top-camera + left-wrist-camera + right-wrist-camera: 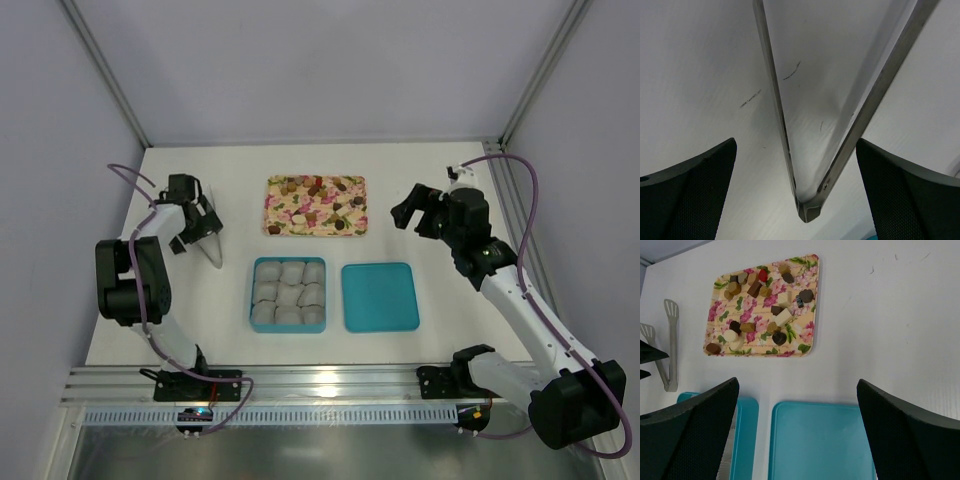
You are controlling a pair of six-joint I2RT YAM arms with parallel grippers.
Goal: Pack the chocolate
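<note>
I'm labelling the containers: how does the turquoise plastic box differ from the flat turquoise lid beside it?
The turquoise plastic box holds pale paper cups; the flat turquoise lid is bare. The box is on the robot's left, the lid on its right. Both are rounded-cornered squares of similar size, lying apart.

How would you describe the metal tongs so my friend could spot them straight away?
Find the pink floral tray at the back of the white table. Left of it, beside the left arm, lie the tongs. Only they are silvery: a thin V, unlike the teal box and lid.
</note>
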